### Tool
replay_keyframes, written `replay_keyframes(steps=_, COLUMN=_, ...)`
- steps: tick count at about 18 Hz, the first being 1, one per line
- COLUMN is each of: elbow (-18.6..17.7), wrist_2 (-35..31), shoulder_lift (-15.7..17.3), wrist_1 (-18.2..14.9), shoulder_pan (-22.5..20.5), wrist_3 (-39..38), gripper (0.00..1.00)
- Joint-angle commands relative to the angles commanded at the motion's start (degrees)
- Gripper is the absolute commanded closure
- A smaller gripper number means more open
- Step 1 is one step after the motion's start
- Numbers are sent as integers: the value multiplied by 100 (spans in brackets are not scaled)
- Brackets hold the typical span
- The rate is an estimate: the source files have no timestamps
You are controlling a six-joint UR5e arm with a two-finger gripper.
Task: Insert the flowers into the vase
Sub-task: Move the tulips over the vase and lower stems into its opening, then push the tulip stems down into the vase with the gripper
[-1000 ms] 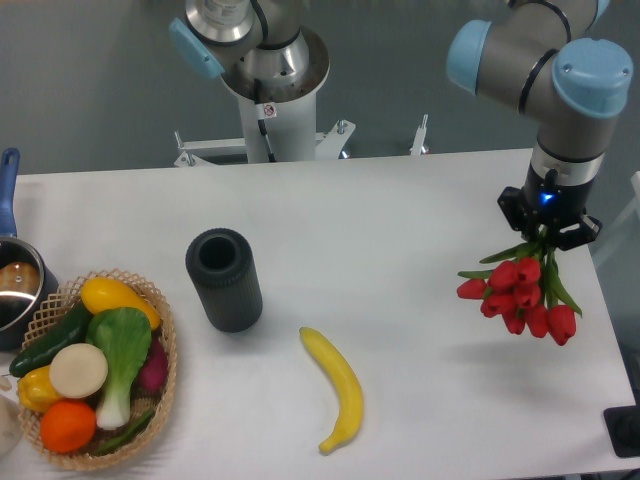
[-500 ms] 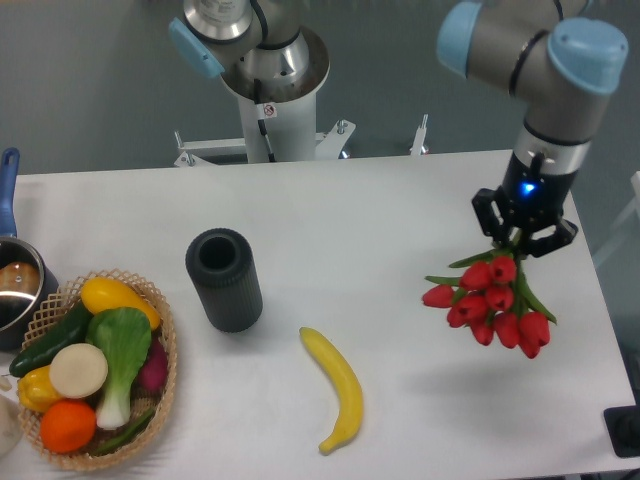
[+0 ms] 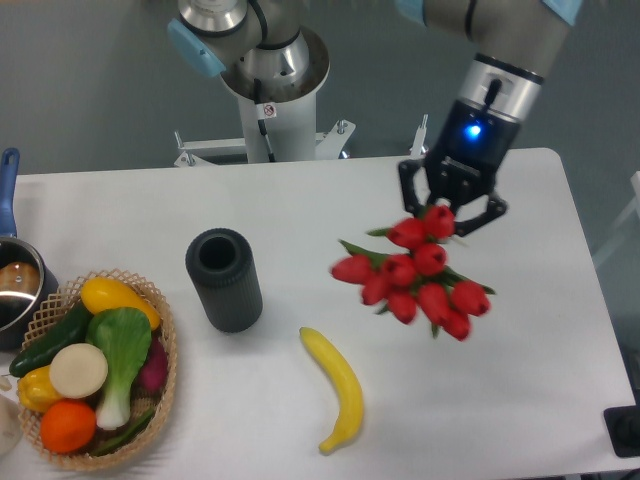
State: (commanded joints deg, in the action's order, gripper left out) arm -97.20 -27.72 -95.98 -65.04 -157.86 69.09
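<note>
camera view:
flowers (image 3: pixel 415 280): one bunch of red tulips, roughly nine heads (some overlap, count not exact), green leaves poking out left and right; hanging in the air, heads downward, to the right of the vase and well apart from it
gripper (image 3: pixel 452 215): clamped on the flowers' stems just above the top head; fingertips mostly hidden by blooms; blue light on the wrist
vase (image 3: pixel 224 279): one, dark grey-black matte cylinder, thick rim, round opening facing up, upright on the table (image 3: pixel 300 200)
banana (image 3: pixel 337 386): one, yellow, lying on the table right of and nearer the camera than the vase, apart from it
basket (image 3: pixel 165 330): one, woven, left of the vase and just beside it; holds mixed produce (orange, white round item, green leafy vegetable, yellow and dark green pieces)
pot (image 3: pixel 15 280): one, far left of the vase, blue handle, partly cut off by the frame edge
</note>
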Motion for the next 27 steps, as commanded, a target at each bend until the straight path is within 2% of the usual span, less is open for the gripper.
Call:
replay_keyframes(steps=6, elbow=-343, wrist_2=1231, shoulder_lift=131, wrist_1=237, shoulder_pan=265, wrist_3=-27, gripper=100)
replay_keyframes(steps=9, elbow=-677, wrist_2=1716, shoulder_lift=491, wrist_1=246, shoulder_pan=335, wrist_3=-97, gripper=100)
replay_keyframes(steps=17, elbow=-871, wrist_2=1752, shoulder_lift=563, wrist_1=264, shoulder_pan=713, wrist_3=-106, gripper=100)
replay_keyframes(steps=20, elbow=-1002, wrist_2=1743, shoulder_lift=571, wrist_1=307, shoulder_pan=713, wrist_3=-71, gripper=100)
replay_keyframes(steps=23, elbow=-1099, wrist_2=1743, shoulder_lift=519, wrist_1=527, shoulder_pan=713, wrist_3=-71, gripper=100)
replay_keyframes(steps=27, elbow=-1091, wrist_2=1743, shoulder_lift=448, wrist_1=545, shoulder_pan=704, wrist_3=-53, gripper=100)
